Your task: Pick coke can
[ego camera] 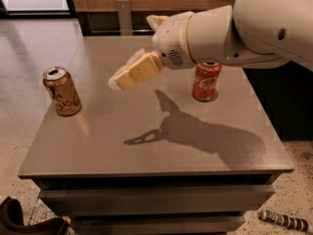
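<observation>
Coke can (pixel 206 81) stands upright on right side of grey table (pixel 146 151), partly under arm. To your left, gold can (pixel 61 91) upright near edge, contents not visible. Your gripper (pixel 122 80) hovers over table middle, between both cans, touching neither; it is fully open.

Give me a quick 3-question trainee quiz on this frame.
1. True or false: the claw hangs above the table, between the coke can and the gold can, touching neither.
2. Which can stands near the table's left edge? A) coke can B) gold can
3. Fill in: both cans stand ____.
Key: 1 true; 2 B; 3 upright.
</observation>
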